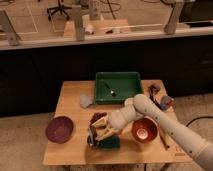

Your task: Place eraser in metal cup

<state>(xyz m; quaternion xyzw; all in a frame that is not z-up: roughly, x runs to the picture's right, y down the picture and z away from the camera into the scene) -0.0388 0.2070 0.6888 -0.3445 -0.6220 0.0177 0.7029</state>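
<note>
My gripper [96, 134] hangs low over the front middle of the wooden table [70, 92], at the end of the white arm [150, 112] that reaches in from the lower right. A small dark object [98, 117] lies just behind the gripper; I cannot tell whether it is the eraser. A flat green block [109, 143] lies right beside the gripper, in front of it. The small dark grey metal cup [165, 102] is right at the gripper.
A green tray [102, 77] holding a spoon [111, 90] stands at the back middle. A purple bowl [59, 129] is at the front left and a copper-coloured bowl [144, 130] under my arm. A grey lump [86, 101] lies left of the tray, a dark item [154, 89] right of it.
</note>
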